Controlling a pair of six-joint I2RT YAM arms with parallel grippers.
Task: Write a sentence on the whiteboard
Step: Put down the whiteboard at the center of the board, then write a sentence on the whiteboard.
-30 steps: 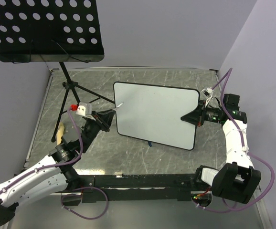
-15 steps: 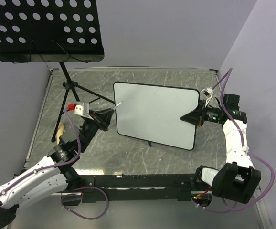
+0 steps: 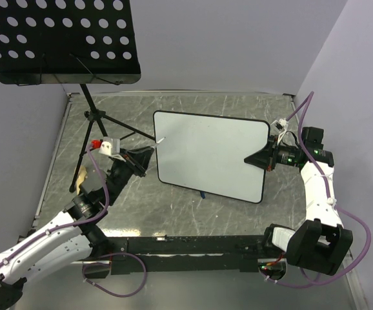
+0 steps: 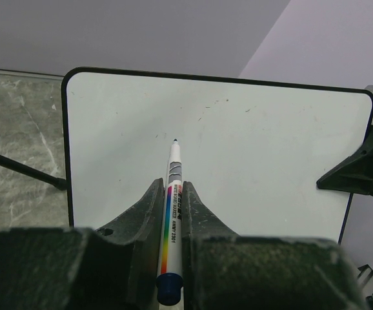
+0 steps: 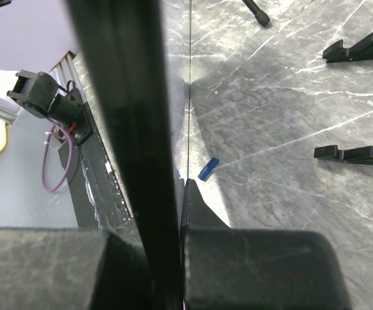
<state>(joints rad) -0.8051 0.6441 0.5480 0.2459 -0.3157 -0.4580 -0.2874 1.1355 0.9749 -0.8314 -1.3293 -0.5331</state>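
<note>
- Two fingers of the left gripper point(image 4: 173, 188) are closed on a marker point(image 4: 171, 223). They pinch its barrel lengthwise, so the shaft runs straight out ahead of the wrist. That hold should give firm control of the tip.
- Just ahead of those fingers, the marker's dark tip points at the upper left part of the whiteboard point(image 4: 257, 142), a natural place to start a first line. Whether the tip touches the surface cannot be told.
- Facing the left gripper, the whiteboard stands tilted up off the table point(image 3: 173, 216). It is bare apart from a few faint specks, so the sentence is not yet begun.
- On the edge of the board farthest from the marker, the right gripper point(image 3: 254, 158) is clamped on the frame, jaws shut across its thickness. This grip probably props the board up and braces it against the push of writing.
- Below the board, between the two grippers, a small blue cap point(image 3: 201, 193) lies on the table. It is likely the marker's own, taken off to bare the tip.
- Well off to the outer side of the left gripper stands a black music stand point(image 3: 57, 39), apart from the board and playing no part here.
</note>
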